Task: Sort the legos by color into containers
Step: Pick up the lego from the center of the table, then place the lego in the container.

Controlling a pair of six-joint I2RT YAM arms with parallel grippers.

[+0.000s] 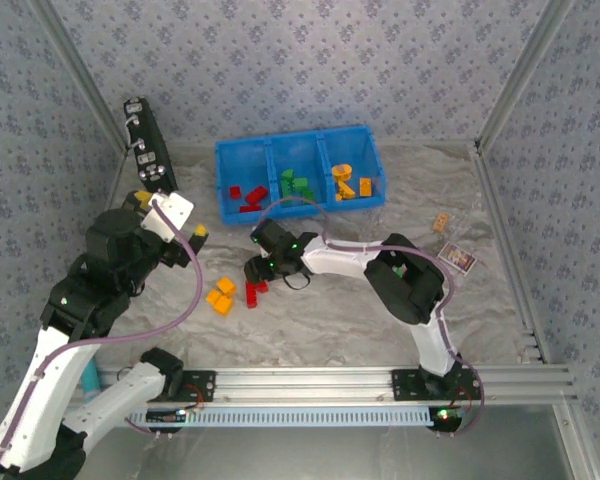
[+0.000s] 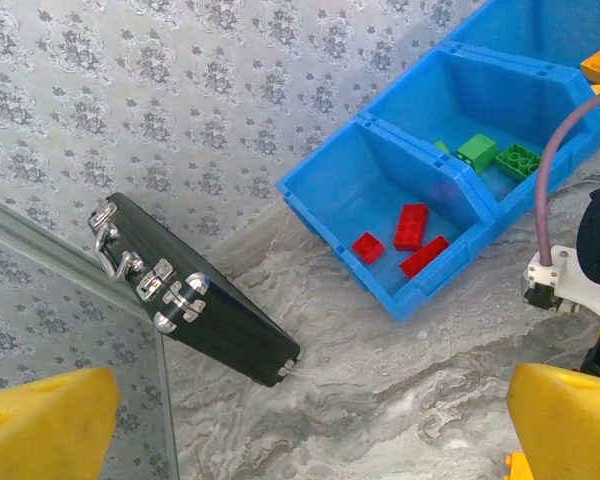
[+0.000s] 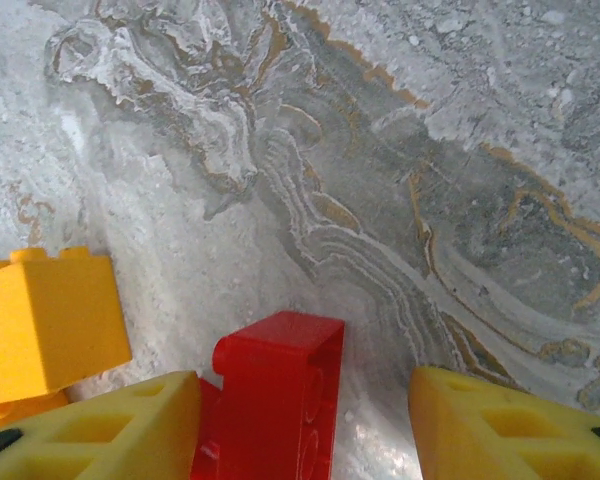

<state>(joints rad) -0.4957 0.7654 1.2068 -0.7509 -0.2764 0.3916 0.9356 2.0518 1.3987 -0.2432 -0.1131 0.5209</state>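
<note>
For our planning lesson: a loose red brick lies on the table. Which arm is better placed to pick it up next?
Right, probably. The right gripper sits low over the table, open around the red brick. The left gripper hangs open, away by the black case.

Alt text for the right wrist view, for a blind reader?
A red lego lies between the yellow fingers of the open right pincer, close against one with a gap to the other. An orange-yellow lego sits beside it on the grey marbled table.
</note>
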